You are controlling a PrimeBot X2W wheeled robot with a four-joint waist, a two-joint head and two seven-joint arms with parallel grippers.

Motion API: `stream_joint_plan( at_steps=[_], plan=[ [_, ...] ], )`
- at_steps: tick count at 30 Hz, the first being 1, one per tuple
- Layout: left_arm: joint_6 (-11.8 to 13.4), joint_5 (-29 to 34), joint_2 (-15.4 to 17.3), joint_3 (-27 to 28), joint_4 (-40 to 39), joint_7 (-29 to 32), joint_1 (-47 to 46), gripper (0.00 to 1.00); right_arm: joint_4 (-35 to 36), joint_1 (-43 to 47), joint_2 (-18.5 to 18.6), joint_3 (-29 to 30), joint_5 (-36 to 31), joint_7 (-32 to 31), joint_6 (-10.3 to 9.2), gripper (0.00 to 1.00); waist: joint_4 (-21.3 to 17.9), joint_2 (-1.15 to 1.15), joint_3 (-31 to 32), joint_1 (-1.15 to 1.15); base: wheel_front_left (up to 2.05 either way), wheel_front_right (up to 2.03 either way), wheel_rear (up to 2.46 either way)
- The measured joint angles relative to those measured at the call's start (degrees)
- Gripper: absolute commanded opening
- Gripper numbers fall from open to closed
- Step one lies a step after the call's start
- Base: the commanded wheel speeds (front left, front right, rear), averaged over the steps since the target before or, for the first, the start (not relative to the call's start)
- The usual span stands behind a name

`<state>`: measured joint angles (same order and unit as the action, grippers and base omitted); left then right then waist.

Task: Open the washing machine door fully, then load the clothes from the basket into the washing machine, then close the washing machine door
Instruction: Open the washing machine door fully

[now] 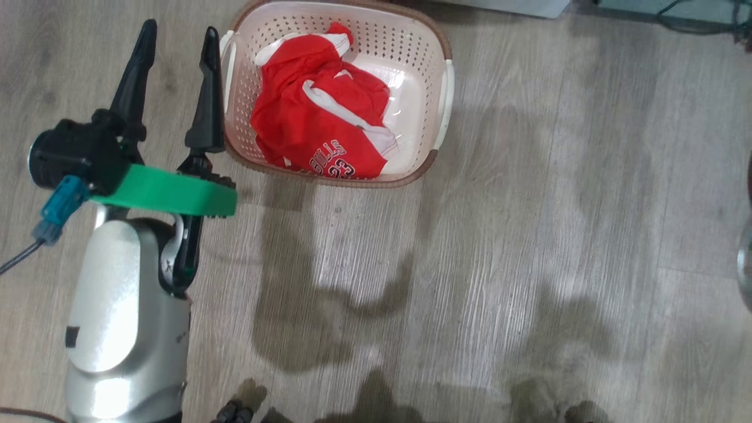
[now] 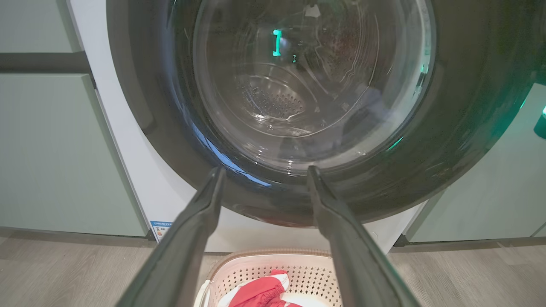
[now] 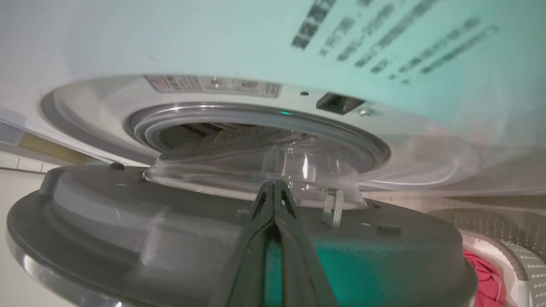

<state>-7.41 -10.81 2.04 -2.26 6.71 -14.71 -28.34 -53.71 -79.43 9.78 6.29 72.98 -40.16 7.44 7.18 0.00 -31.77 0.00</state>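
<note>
Clothes (image 1: 317,117) lie in the basket (image 1: 436,64), upper centre of the head view; left gripper (image 1: 180,27), fingers wide apart, just left. Left wrist view: door (image 2: 460,106) fills the top. Right wrist view: right gripper (image 3: 274,185), fingers pressed together, bottom centre, facing the ajar door.

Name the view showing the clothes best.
Head view: the clothes lie whole in the basket, lettering visible. Left wrist view catches a fold at its bottom edge; right wrist view, a red sliver lower right.
</note>
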Motion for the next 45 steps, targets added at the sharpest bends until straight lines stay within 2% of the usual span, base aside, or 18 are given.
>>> stream_joint_plan(
  at_steps=[15, 26, 32, 45],
  plan=[
    [0.0, 0.4, 0.0, 0.0, 1.7, 0.0, 4.2, 1.00, 8.1, 11.9, -3.5, 0.3, 2.6, -9.3, 0.00, 0.00, -1.1, 0.00, 6.0, 0.00, 0.00, 0.00, 0.00],
    [0.0, 0.8, 0.0, 0.4, 2.6, 0.0, 8.2, 1.00, 13.5, 22.9, -4.9, -0.5, 5.5, -13.3, 0.00, 0.00, 0.5, 0.00, 11.0, 0.00, 0.00, 0.00, 0.00],
    [0.2, 0.8, 0.0, 0.4, 3.8, 0.0, 10.6, 1.00, 16.5, 29.3, -5.3, -3.2, 8.2, -15.0, 0.00, 0.00, 2.6, 0.00, 14.5, 0.00, 0.00, 0.00, 0.00],
    [1.6, -0.3, 0.0, -0.5, 4.9, 0.0, 12.8, 1.00, 21.9, 36.7, -5.4, -15.3, 16.9, -14.2, 0.00, 0.00, 8.0, 0.00, 18.0, 0.00, 0.00, 0.00, 0.00]
  ],
)
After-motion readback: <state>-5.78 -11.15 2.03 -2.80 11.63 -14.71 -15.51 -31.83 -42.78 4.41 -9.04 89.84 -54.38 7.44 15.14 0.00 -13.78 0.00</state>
